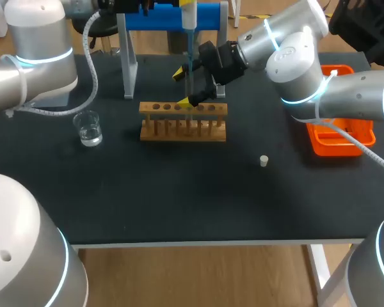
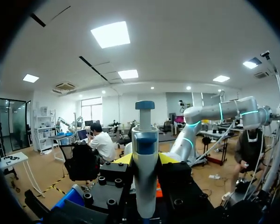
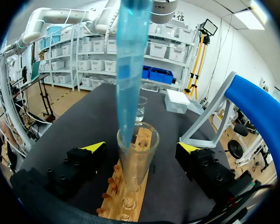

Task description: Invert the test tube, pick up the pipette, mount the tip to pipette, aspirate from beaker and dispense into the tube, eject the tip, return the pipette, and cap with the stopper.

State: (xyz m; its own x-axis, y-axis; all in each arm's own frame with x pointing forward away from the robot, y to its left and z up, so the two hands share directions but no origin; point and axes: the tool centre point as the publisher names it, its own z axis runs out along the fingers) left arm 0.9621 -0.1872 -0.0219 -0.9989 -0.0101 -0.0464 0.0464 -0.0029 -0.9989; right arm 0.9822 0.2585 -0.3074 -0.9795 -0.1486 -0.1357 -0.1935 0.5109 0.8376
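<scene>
Tube (image 3: pixel 136 163): upright between your spread right pincer (image 3: pixel 141 147); tip (image 3: pixel 130 70) vertical inside. Left pincer (image 2: pixel 145 159), twelve o'clock of rack (image 1: pixel 182 131), pinches pipette (image 2: pixel 144 140).

The surface (image 1: pixel 179 198) carries 1 wooden rack (image 1: pixel 183 121), 1 beaker (image 1: pixel 88 128) of clear liquid, 1 white stopper (image 1: pixel 264 160), 1 orange tray (image 1: pixel 341 137) and 1 blue-topped stand (image 1: pixel 128 57). There is also 1 pipette (image 2: pixel 145 158), 1 blue tip (image 3: pixel 130 79) and 1 glass test tube (image 3: pixel 137 161).

Nothing legible is showing on the pipette (image 2: pixel 144 154), rack (image 1: pixel 182 131) or beaker (image 1: pixel 89 131). The tray (image 1: pixel 333 146) at the right edge of the table (image 1: pixel 179 192) is bearing none either.
</scene>
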